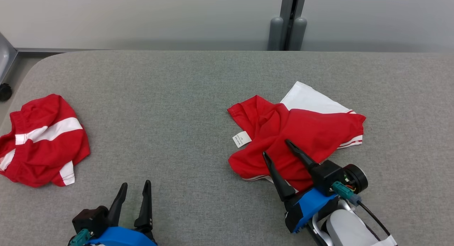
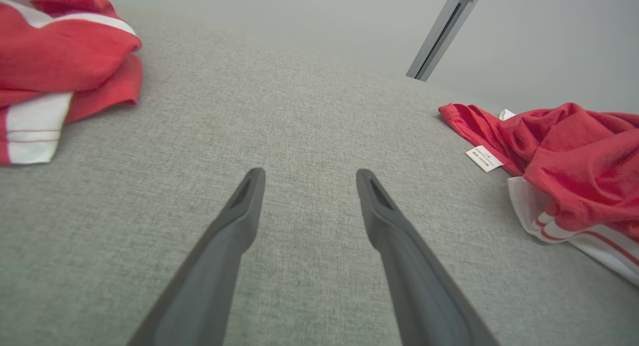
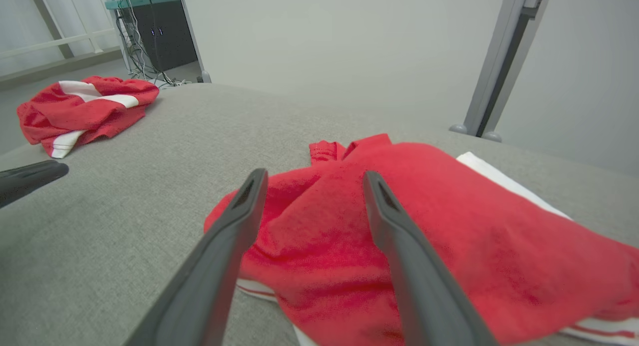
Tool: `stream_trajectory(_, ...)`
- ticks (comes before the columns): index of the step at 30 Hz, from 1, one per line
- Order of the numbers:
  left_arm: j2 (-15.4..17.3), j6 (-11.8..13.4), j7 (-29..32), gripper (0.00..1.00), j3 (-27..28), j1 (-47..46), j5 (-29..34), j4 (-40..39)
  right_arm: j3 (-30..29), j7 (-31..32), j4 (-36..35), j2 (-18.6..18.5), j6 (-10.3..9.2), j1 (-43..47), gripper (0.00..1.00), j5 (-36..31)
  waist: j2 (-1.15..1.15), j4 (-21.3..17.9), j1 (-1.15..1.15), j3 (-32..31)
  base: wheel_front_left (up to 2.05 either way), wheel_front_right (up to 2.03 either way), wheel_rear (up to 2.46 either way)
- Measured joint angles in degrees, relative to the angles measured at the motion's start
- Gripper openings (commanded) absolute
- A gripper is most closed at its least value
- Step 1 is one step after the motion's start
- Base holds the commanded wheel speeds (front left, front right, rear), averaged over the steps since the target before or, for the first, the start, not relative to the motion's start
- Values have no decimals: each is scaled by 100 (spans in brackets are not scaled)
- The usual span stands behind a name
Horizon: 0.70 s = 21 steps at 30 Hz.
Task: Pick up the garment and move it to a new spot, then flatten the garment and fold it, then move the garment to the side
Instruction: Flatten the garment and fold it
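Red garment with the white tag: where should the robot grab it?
Pinch the puffed-up red fold in the garment's near half, coming in nearly level from the near side. There the cloth stands up off the table, so fingers could close around it; the white part lies flat. The open right gripper hangs over that spot, so it is probably handiest.

Two crumpled red fabric garments with white stripes, left garment (image 1: pixel 46 153) and right garment (image 1: pixel 312 129); one small white label (image 1: pixel 242 139); one grey cloth-covered table (image 1: pixel 170 97); two blue-bodied grippers, left gripper (image 1: pixel 135 182) and right gripper (image 1: pixel 275 147), two dark fingers each.
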Motion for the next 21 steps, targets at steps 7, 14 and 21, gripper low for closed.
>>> stream_trajectory(7,0,0,0,100,-41,-74,-45,19,-376,156,845,-21,0,-210,100,-815,0,149,0,85,0,0,0)
stream_trajectory(14,9,0,0,100,-137,-138,-154,56,-634,455,1172,-16,0,-465,0,-1062,0,244,0,212,0,0,0)
stream_trajectory(21,19,0,0,100,-187,-213,-209,107,-580,400,1343,-16,0,-541,0,-744,0,321,0,220,0,0,0)
